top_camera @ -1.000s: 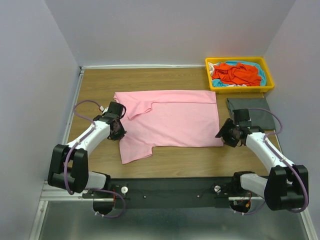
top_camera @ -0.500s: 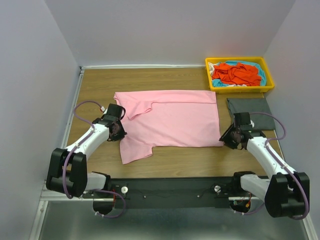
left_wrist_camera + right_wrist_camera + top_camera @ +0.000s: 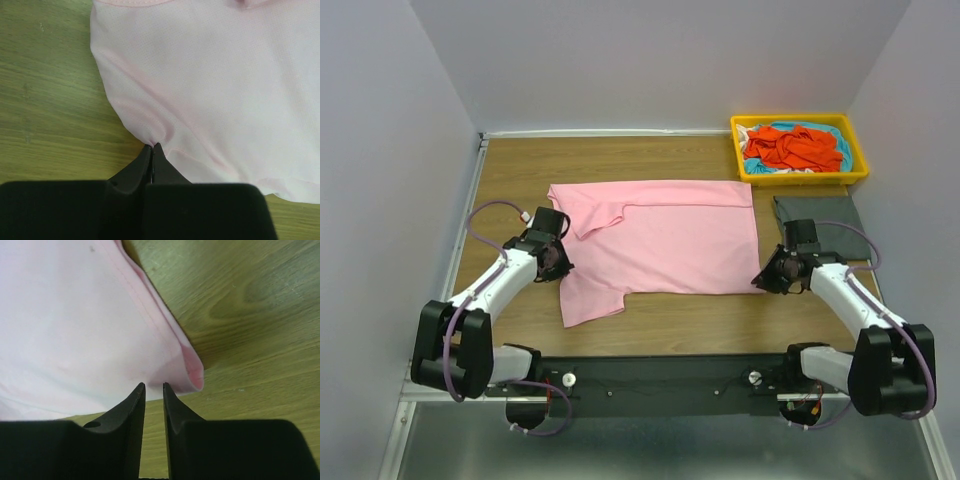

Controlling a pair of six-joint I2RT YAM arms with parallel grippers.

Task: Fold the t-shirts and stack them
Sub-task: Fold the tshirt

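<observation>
Since a moment ago the right end effector [image 3: 772,275] has slid in toward the near right corner of the pink t-shirt [image 3: 660,235] and its jaws have drawn in to a narrow gap, while the left arm has hardly stirred. The pink t-shirt lies spread flat in the middle of the tabletop [image 3: 520,170], one sleeve folded over at the far left and the other sticking out toward the near edge. It looks thin, light and limp, the sort of cloth that sags from whatever point you lift and drags on the wood, so I would take it by a hem or corner where the fabric is doubled, and at two well-separated points to keep it flat. The left end effector [image 3: 558,262] is clenched on the shirt's left edge; the left wrist view shows the cloth puckering into its closed tips. In the right wrist view the right end effector's tips sit just at the folded corner hem, slightly parted, and I cannot tell whether any cloth is caught between them yet. Just beyond it a dark grey t-shirt [image 3: 820,222] lies folded, and behind that a yellow tray [image 3: 800,178] holds a crumpled orange-red t-shirt [image 3: 790,147] over a turquoise t-shirt [image 3: 840,140].
</observation>
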